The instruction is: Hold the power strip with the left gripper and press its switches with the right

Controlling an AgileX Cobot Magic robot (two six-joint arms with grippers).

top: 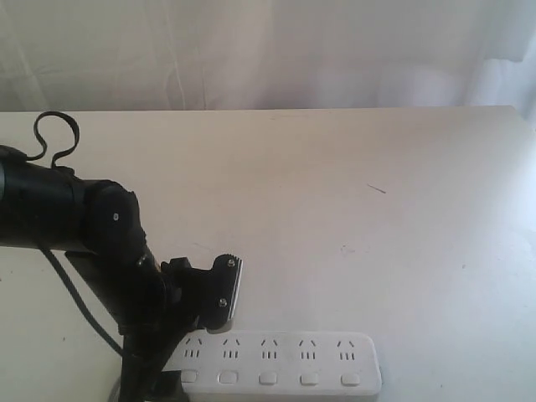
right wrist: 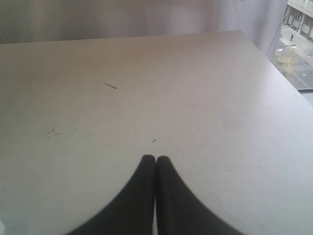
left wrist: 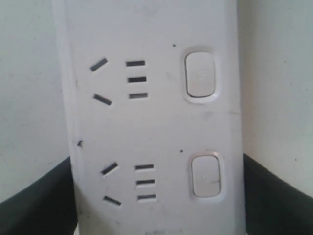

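Grip is the step in hand: your black left gripper [top: 214, 298] with grey-padded fingers straddles one end of the long white plastic power strip [top: 285, 364] lying on the pale table [top: 352, 209], fingers pressed against both long edges. Your black right gripper [right wrist: 155, 164], fingers together, hovers elsewhere over the table, away from the strip. Next, steer it onto the row of small white switches [top: 268, 378].

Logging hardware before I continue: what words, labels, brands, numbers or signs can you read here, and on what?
No text can be read in any view.
Power strip: no brand, rating or number shows on its face.
Switches: a faint mark on each of the two seen close up, too blurred to read.
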